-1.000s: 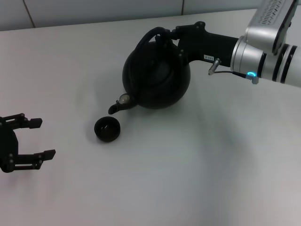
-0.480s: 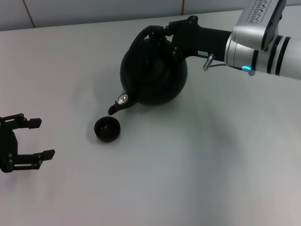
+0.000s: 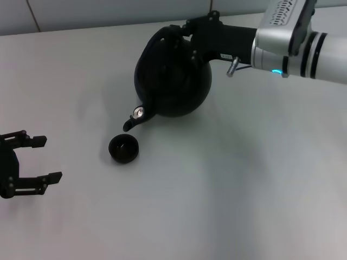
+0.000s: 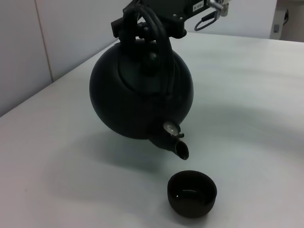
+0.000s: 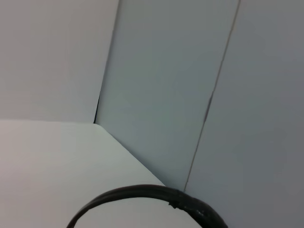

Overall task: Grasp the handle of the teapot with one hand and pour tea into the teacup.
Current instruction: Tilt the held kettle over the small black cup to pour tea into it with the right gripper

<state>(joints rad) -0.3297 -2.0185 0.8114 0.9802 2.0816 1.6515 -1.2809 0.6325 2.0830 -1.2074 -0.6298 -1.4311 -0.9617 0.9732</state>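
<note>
Matte-black teapot (image 3: pixel 172 81), one, tilted spout-down above one dark teacup (image 3: pixel 123 148); right gripper (image 3: pixel 187 33) clamps its handle (image 3: pixel 157 40); left gripper (image 3: pixel 35 160) spread.

teapot (image 3: pixel 172 81): matte black | teacup (image 3: pixel 123 148): dark, matte | table (image 3: pixel 227 184): smooth white

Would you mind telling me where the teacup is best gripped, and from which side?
Judging from its shape, the teacup has no handle, so grip its rim or outer wall from above. It stands upright with its mouth open. The left tool hangs open on the table's left, nearest it.
</note>
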